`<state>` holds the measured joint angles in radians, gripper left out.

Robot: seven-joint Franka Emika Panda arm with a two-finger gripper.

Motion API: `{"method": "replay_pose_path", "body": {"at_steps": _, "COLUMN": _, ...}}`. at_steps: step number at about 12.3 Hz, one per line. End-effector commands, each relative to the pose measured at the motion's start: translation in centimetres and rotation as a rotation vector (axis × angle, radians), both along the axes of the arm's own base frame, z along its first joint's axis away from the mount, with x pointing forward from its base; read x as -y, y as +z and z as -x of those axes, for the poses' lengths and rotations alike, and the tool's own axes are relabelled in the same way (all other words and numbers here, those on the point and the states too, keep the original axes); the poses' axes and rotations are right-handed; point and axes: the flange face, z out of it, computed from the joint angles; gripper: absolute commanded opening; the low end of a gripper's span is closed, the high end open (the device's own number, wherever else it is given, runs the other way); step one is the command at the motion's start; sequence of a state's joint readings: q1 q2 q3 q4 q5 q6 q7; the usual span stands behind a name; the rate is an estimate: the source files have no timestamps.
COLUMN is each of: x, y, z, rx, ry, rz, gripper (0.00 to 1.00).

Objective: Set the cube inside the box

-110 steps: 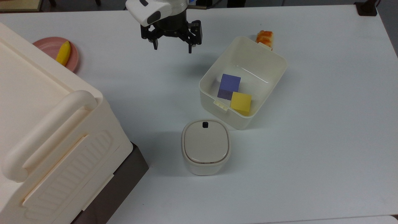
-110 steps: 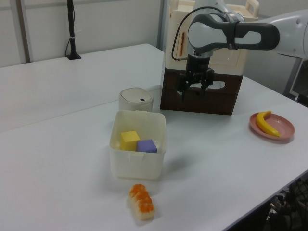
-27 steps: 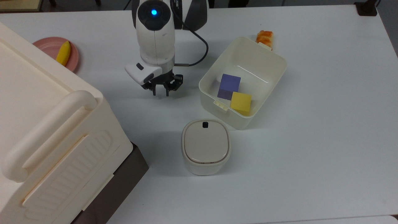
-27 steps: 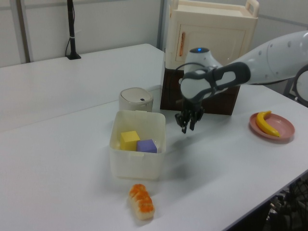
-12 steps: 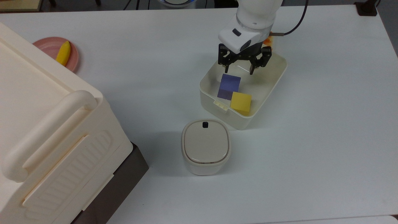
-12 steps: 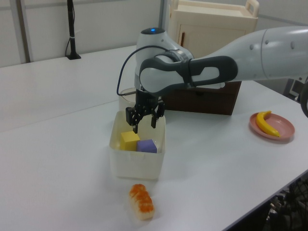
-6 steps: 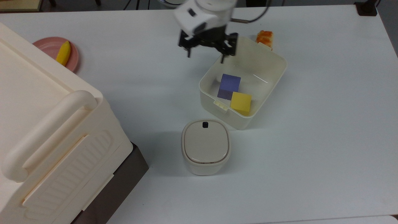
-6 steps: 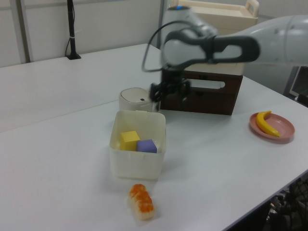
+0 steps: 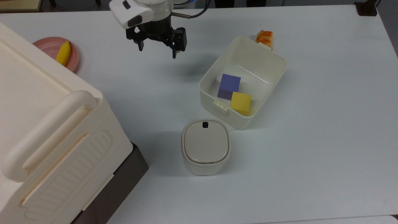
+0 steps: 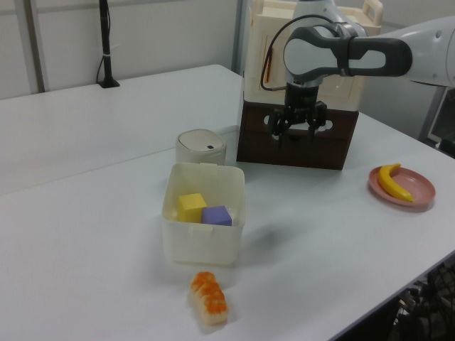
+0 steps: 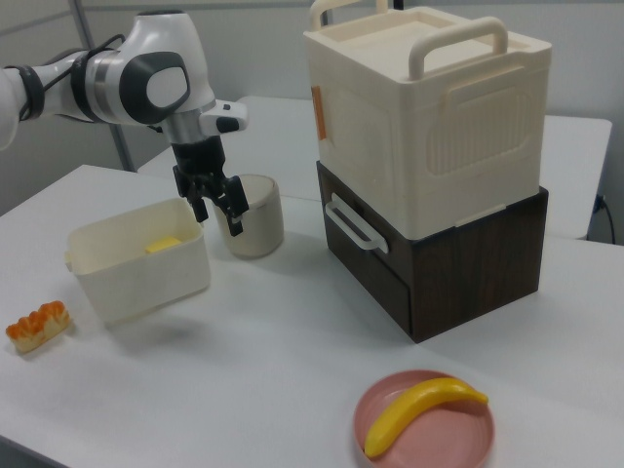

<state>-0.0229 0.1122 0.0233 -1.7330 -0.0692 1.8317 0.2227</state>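
The cream-white box [image 9: 275, 77] stands right of centre in the top view and holds a purple cube [image 9: 229, 85] and a yellow cube [image 9: 240, 102], touching each other. The left view shows the box [image 10: 206, 245], the purple cube [image 10: 217, 215] and the yellow cube [image 10: 191, 207]; the right view shows the box [image 11: 136, 278] and the yellow cube's top [image 11: 164, 245]. My gripper [image 9: 157, 51] hangs open and empty above bare table, well to the top view's left of the box. The gripper [image 10: 295, 135] [image 11: 219, 219] points downward.
A small lidded bin [image 9: 205, 146] stands just in front of the box. The large cream crate [image 9: 46, 130] on a dark brown drawer base [image 9: 121, 183] takes up the top view's left. A pink plate [image 9: 46, 45] holds a banana [image 9: 63, 53]. A sushi piece [image 9: 264, 36] lies behind the box.
My gripper has swung from the box's far rim toward the top view's left, staying open and empty. Both cubes lie in the box as before.
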Motion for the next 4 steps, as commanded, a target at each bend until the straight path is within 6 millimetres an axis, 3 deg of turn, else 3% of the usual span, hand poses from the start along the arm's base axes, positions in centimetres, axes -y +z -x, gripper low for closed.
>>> {"method": "replay_pose_path", "body": {"at_steps": 1, "x": -0.21, "y": 1.02, "z": 0.61, "rx": 0.019, "ry": 0.019, "rz": -0.002, "gripper": 1.00}}
{"method": "replay_pose_path", "body": {"at_steps": 4, "x": -0.38, "y": 1.83, "z": 0.87, "rx": 0.033, "ry": 0.014, "rz": -0.011, "gripper": 1.00}}
